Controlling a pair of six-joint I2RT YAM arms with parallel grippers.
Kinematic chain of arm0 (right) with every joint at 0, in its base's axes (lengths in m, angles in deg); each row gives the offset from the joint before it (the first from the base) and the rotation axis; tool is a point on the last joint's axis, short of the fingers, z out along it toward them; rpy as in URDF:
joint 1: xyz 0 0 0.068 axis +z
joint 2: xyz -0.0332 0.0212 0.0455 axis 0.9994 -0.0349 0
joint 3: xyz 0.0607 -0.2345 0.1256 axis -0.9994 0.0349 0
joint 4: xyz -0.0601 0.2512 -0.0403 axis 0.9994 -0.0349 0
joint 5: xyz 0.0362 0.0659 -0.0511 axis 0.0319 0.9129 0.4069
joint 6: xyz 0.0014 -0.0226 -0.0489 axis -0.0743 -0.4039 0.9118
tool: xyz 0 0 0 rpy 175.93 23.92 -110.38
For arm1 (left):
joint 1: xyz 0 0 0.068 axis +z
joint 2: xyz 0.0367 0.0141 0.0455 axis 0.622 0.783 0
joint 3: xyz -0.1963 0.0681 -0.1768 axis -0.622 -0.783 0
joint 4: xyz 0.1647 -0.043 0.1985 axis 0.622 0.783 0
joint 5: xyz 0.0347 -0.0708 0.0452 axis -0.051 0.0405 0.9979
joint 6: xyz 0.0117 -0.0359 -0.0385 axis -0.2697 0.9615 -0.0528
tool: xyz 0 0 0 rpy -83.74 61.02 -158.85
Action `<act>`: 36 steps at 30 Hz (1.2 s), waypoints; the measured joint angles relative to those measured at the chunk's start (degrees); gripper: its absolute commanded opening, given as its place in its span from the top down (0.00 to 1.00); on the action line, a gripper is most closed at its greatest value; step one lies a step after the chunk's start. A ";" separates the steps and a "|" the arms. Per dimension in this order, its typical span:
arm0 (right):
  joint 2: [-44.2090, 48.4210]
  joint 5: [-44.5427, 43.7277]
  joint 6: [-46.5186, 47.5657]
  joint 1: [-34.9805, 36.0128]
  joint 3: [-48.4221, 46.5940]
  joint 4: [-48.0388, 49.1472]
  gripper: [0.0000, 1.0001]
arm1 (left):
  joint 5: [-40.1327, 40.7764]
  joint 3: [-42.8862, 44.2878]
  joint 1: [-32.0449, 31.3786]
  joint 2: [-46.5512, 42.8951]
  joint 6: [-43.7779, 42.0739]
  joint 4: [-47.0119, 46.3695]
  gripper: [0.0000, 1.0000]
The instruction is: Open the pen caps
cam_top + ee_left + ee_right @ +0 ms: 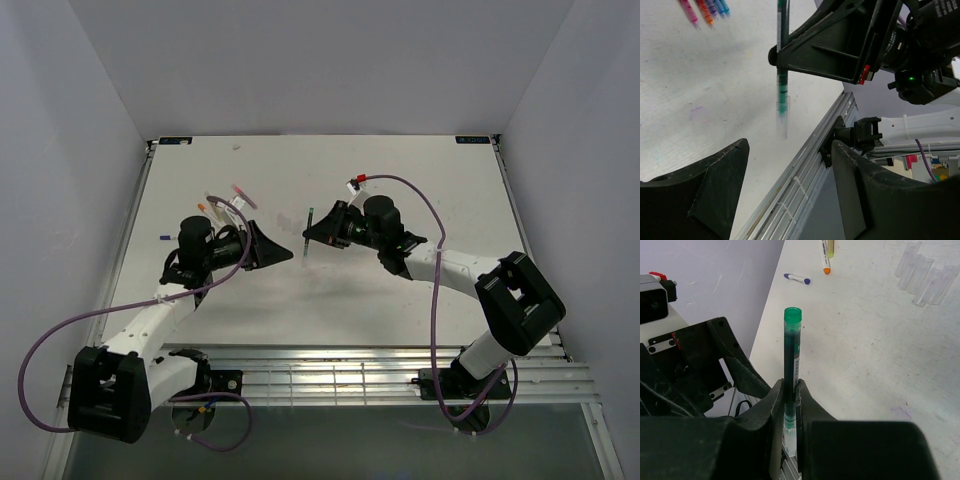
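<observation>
My right gripper (312,236) (792,385) is shut on a green pen (792,340) (309,228) (782,92), held upright above the middle of the table. A clear pen cap (790,437) (782,122) sits on the pen's end below the fingers. My left gripper (283,252) (790,145) faces it from the left, a little short of the pen. Its jaws are open with nothing between them. Several loose clear caps (925,272) lie on the table beyond the pen.
Several coloured pens (225,205) (705,10) lie at the back left. An orange-tipped pen (825,255) and a small blue-ended one (796,278) (163,238) lie near the left edge. A metal rail (350,370) (805,170) runs along the near edge. Purple cables (435,290) loop beside both arms.
</observation>
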 measured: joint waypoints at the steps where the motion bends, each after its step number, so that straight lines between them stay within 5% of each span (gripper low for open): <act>1: 0.00 0.33 -0.35 0.00 0.00 0.07 0.92 | -0.68 0.02 -0.33 0.04 0.42 -0.94 0.23; 12: -0.24 4.11 -3.85 0.00 -0.04 4.35 0.92 | -2.32 0.11 -4.28 5.62 1.79 -4.79 0.27; 20: -1.62 6.38 -5.73 0.00 -0.04 7.34 0.92 | -2.19 2.08 -5.53 7.32 2.08 -5.31 0.48; 30: -3.50 7.98 -7.74 0.00 -0.04 9.99 0.92 | -2.27 2.62 -6.21 9.20 2.43 -5.97 0.63; 36: -4.02 8.31 -8.41 -0.15 -0.20 10.62 0.92 | -2.56 2.62 -6.40 9.60 2.78 -6.12 0.81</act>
